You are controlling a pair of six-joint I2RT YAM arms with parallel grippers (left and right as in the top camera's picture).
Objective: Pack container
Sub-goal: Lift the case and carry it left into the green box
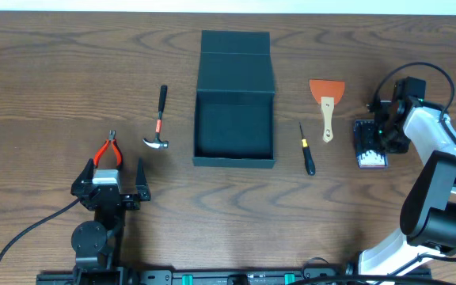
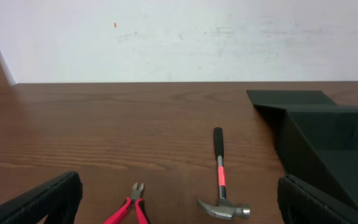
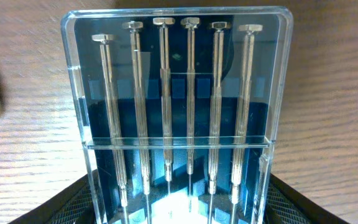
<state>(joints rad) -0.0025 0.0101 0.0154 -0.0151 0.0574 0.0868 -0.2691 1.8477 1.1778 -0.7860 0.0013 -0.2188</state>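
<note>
The screwdriver case (image 1: 369,146) lies right of the container (image 1: 234,127), between the fingers of the right gripper (image 3: 179,208); whether they clamp it, I cannot tell. The left gripper (image 1: 113,178) is spread apart.

surface (image 1: 46,71): brown wood grain | pliers (image 1: 109,150): red handles, front left | hammer (image 1: 158,125): right of pliers, head toward front | box (image 1: 234,161): dark, open, centre, lid flat behind | screwdriver (image 1: 306,150): right of box | scraper (image 1: 327,103): orange blade, wooden handle | case (image 1: 368,150): clear, blue inside, far right
</note>
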